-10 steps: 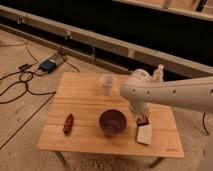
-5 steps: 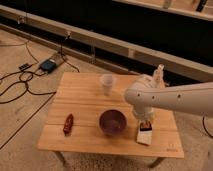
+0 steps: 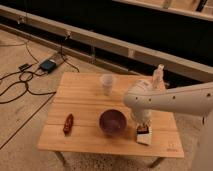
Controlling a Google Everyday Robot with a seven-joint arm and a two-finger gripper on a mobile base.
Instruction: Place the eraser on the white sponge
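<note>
We are finding the eraser (image 3: 143,129) held as a small dark block above the white sponge (image 3: 144,138), which is sitting flat on the wooden table (image 3: 85,92), just to the right of the purple bowl (image 3: 112,121) and close to the table's front edge. Directly above the eraser, and so also right of the purple bowl, the gripper (image 3: 142,124) is pointing straight down from the end of the white arm (image 3: 175,99); it is gripping the eraser, but we cannot tell how far its fingers are spread, because the dark tip is merging with the dark block. The arm is reaching in from the right, its rounded elbow hanging up and to the right of the bowl.

Behind the bowl, toward the table's far edge, we are seeing a translucent white cup (image 3: 107,83) standing upright. Well to the left of the bowl, a slim dark-red object (image 3: 68,123) is lying near the front-left part of the table. Far to the upper left of the bowl, off the table, black cables (image 3: 20,82) and a small dark box (image 3: 48,65) are resting on the floor.
</note>
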